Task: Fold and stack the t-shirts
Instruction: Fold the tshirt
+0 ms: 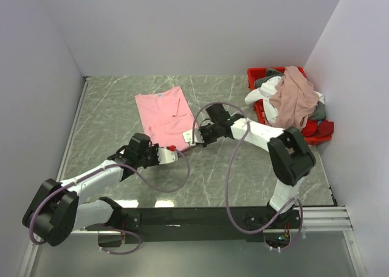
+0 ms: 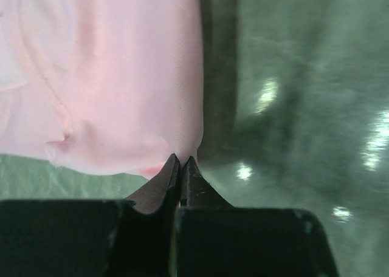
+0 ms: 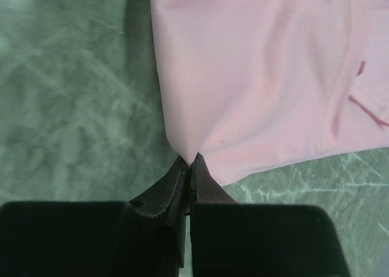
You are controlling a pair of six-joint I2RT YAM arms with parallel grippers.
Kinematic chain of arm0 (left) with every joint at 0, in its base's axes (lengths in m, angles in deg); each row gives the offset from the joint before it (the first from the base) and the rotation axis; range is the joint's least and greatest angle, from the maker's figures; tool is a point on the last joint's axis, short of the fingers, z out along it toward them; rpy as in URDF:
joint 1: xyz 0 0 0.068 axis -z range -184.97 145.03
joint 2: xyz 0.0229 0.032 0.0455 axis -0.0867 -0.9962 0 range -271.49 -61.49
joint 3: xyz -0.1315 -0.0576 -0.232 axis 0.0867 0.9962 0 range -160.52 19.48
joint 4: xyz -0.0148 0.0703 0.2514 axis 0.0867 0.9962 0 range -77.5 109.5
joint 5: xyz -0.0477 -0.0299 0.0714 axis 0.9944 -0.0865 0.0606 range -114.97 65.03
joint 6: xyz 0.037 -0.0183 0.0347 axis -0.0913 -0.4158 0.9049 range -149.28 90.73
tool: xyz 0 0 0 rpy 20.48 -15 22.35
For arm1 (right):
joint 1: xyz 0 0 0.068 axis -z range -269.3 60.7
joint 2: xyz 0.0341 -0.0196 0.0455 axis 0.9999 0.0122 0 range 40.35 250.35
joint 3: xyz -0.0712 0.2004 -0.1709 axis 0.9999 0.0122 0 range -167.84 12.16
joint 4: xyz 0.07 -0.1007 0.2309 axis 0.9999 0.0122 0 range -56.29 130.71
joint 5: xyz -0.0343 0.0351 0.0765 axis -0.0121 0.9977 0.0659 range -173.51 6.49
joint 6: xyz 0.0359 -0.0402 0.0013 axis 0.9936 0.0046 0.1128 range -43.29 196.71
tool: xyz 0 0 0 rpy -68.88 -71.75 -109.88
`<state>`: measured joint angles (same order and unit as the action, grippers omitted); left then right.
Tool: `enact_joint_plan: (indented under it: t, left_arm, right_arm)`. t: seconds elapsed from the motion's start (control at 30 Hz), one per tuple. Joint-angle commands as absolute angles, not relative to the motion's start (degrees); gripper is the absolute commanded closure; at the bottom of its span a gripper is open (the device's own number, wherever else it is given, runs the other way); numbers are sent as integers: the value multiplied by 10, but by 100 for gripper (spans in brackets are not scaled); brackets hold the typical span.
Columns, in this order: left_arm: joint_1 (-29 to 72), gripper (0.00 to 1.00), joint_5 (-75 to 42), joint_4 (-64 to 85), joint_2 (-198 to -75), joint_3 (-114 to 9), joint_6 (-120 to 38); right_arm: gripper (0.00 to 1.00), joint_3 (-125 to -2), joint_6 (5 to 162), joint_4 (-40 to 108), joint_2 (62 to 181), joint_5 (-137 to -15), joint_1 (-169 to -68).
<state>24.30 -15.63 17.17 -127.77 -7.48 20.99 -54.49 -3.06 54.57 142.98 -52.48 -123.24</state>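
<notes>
A light pink t-shirt [image 1: 164,116] lies flat on the green marbled table, folded into a long strip. My left gripper [image 1: 173,149] is shut on its near corner; in the left wrist view the pink t-shirt [image 2: 109,76] runs into my closed left gripper [image 2: 181,160]. My right gripper [image 1: 193,135] is shut on the other near corner, where the pink t-shirt [image 3: 261,76] is pinched at my right gripper [image 3: 193,158]. More t-shirts, dusty rose [image 1: 298,98], white [image 1: 262,98], grey and red, are heaped in a red bin.
The red plastic bin [image 1: 254,76] stands at the back right against the wall. White walls close off the table on three sides. A black rail [image 1: 200,216] with the arm bases runs along the near edge.
</notes>
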Motion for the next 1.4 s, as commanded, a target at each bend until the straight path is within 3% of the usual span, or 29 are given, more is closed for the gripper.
enact_joint_plan:
  t: [0.0,0.3,0.47,0.57,0.77,0.97,1.13,1.37]
  left_arm:
    - [288,100,-122,213,-1277,-79,198]
    - [406,100,-108,298,-1225,-92,120]
    - [409,100,-111,332,-1170,-93,102]
    - [392,100,-116,314,-1187,-106,129]
    - [240,100,-66,245,-1289,-175,203]
    - [149,100,-26,209,-1421,-282,246]
    - [114,100,-15,141,-1509,-347,248]
    - [95,100,-30,10,-1604,-404,221]
  right_arm:
    - [100,-505,-22,577,1362,-486,-1228]
    - [100,-370,-34,660,1234,-475,-1223]
    - [100,-357,-13,679,1197,-470,-1223]
    - [100,-413,23,682,1229,-471,-1216]
    - [100,-580,112,674,1355,-506,-1199]
    - [100,-738,216,648,1461,-542,-1175]
    - [100,-847,302,620,1550,-589,-1164]
    - [100,-887,398,512,1600,-640,-1143]
